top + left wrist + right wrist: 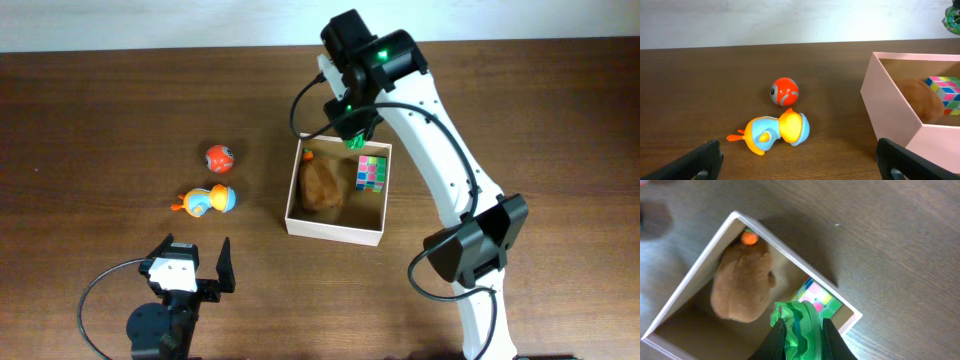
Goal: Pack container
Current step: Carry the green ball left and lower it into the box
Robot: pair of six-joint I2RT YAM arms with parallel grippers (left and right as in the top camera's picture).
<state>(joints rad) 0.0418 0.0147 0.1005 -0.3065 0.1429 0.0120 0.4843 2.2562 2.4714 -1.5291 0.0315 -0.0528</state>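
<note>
Green ridged toy [799, 325] is sitting nearest the right wrist lens, clamped between the fingers of my right gripper [802, 337]. I am gripping it from both sides, and it is bulging out ahead of the tips.

Location of the task item: the container [334, 232] is lying on the table just right of centre in the overhead view. My right gripper is hanging over its rim at about 12 to 1 o'clock.

Contents found:
- A brown plush [322, 185] is filling the 9 o'clock half.
- A multicoloured cube [371, 172] is occupying the 1 o'clock corner.
- Bare floor is showing toward 5 o'clock.

Left gripper [195, 262]: it is waiting at 7 o'clock of the container, fingers spread wide and carrying nothing. A red ball [220, 157] and a toy duck [205, 201] are lying on the table at 9 o'clock of the container, not yet packed.

Assessment of the step in hand: I am judging this to be the placing of the green toy.

Recommendations:
- Shift inward toward the 5 o'clock floor, as releasing here is risking a bounce off the rim or the cube.
- Descend below the wall tops before parting the fingers.
- Avoid pressing into the plush, which is looking soft and likely to push the toy aside.
</note>
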